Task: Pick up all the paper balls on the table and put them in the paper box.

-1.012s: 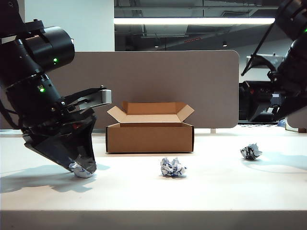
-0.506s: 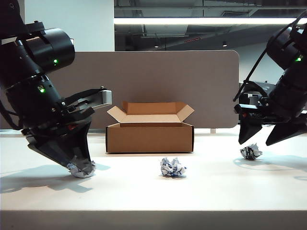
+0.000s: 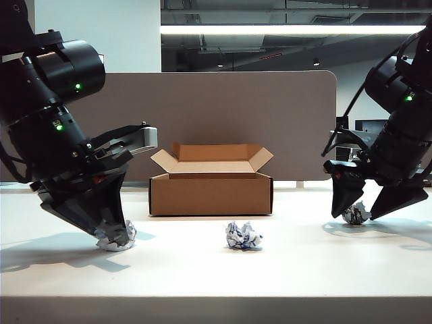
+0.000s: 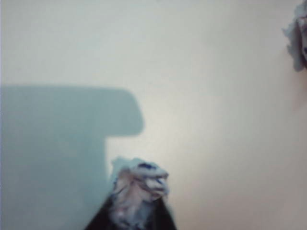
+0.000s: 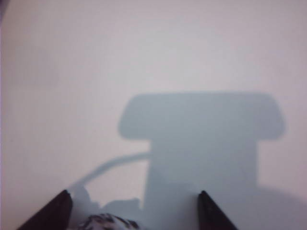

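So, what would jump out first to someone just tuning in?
Both black arms are down on the white table at once: the left gripper pinching a paper ball at the left, the right gripper open astride another ball at the right. Between them sit the open paper box and a third ball in front.

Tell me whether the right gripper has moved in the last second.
Yes. The right gripper came down from the upper right to straddle the right paper ball on the table.

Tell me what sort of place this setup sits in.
Probably an open-plan office or lab: a grey partition panel stands behind the white table, long strip lights hang from an exposed ceiling, and a cluttered desk sits beyond.
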